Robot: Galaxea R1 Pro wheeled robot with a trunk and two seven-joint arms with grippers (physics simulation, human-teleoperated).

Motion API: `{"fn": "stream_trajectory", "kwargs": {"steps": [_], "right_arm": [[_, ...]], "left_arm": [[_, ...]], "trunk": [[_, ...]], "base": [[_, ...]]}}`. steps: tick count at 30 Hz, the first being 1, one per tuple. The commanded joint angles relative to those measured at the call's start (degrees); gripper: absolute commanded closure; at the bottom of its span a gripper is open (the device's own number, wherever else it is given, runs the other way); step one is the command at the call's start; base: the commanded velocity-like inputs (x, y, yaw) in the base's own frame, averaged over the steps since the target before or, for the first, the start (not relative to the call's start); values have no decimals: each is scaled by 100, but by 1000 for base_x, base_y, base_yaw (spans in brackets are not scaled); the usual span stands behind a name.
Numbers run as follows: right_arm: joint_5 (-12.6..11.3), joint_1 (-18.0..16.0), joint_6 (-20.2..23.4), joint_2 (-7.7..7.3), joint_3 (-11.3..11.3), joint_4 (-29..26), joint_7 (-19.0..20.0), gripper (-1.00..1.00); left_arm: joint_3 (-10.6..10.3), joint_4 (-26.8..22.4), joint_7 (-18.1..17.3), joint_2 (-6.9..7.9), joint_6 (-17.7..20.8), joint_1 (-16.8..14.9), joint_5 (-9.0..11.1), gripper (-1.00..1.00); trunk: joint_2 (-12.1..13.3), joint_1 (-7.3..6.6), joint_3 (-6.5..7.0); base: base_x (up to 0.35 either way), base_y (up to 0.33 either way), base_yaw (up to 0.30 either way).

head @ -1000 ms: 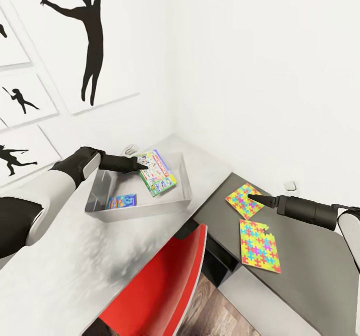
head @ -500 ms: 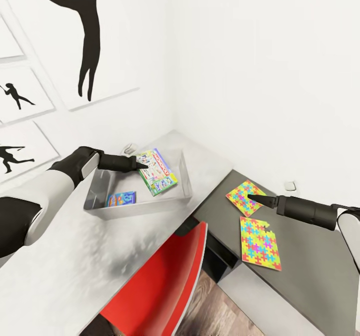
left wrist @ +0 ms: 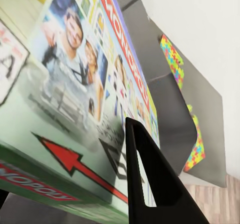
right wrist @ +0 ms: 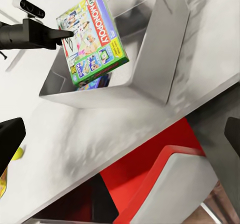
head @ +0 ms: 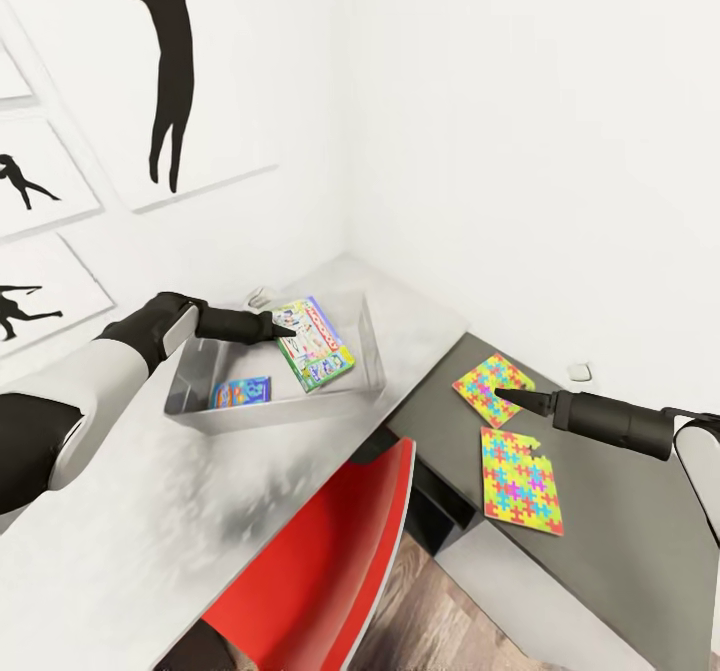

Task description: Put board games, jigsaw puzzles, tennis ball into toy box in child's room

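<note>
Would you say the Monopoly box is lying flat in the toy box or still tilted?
Tilted: the Monopoly box, held by the left gripper, slants over the toy box rim.

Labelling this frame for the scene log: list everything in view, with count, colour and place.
Monopoly board game: 1, green and white, tilted over the toy box, held at its edge by the left gripper.
Small board game: 1, blue, flat on the toy box floor.
Toy box: 1, light grey, on the white table.
Jigsaw puzzles: 2, multicoloured, flat on the dark grey table.
White table: 1, along the picture wall.
Dark grey table: 1, beside the white one.
Chair: 1, red, tucked at the tables.
Silhouette pictures: several, black on white, on the wall.
Left gripper: shut on the Monopoly board game.
Right gripper: over the far puzzle; jaws unclear.
</note>
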Motion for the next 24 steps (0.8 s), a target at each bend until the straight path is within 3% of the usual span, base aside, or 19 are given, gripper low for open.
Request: {"fn": "stream_trajectory", "kwargs": {"steps": [1,24], "right_arm": [[23,-6,24,0,-5,-1,34,-100],[23,2,24,1,-8,-1,34,-100]], "left_arm": [[-26,-3,-9,3,35,-5,36,100],[-3,0,64,1,42,-148,48,100]], "trunk": [[-11,3,-19],[-11,3,-235]], "base": [[0,0,0],[0,0,0]]}}
